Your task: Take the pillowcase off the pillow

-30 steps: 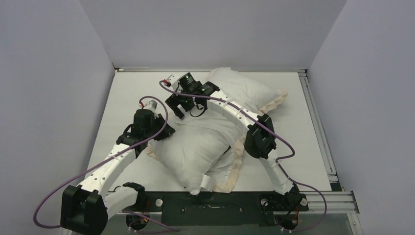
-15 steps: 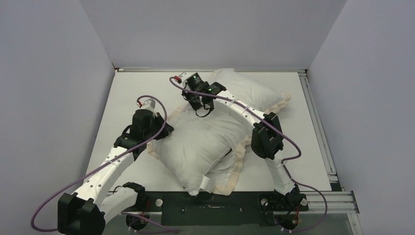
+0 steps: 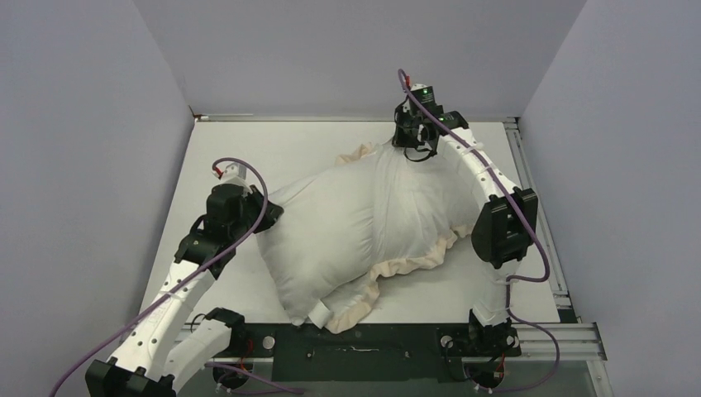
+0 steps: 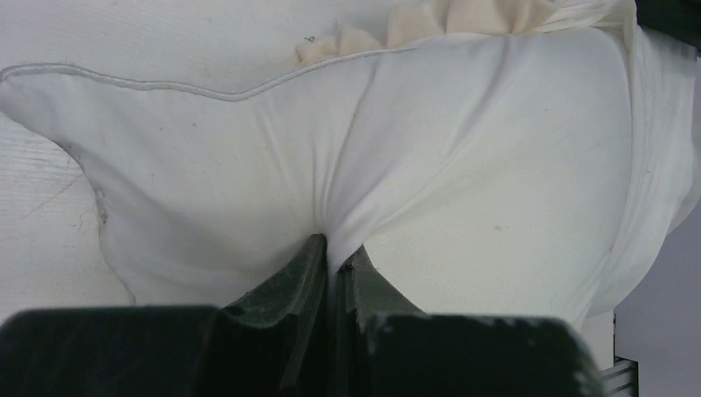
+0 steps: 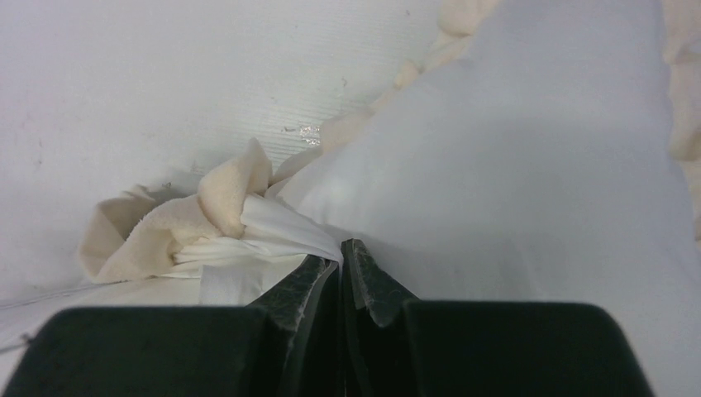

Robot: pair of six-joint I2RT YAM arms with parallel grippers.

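The plump white pillow lies slantwise across the table, its small tag at the near end. The pillowcase shows as a cream frill along its near right side and another stretch of frill at the far end. My left gripper is shut on a pinch of the pillow's white fabric at its left side, the jaws closed. My right gripper at the far right is shut on bunched white pillowcase cloth beside the frill.
Grey walls enclose the white table on three sides. A metal rail runs along the right edge. A black mounting bar with both arm bases spans the near edge. Purple cables loop off both arms.
My right gripper went from open to shut on the pillowcase edge and swung to the far right, dragging cloth and pillow with it. The left gripper kept its grip and shifted slightly left.
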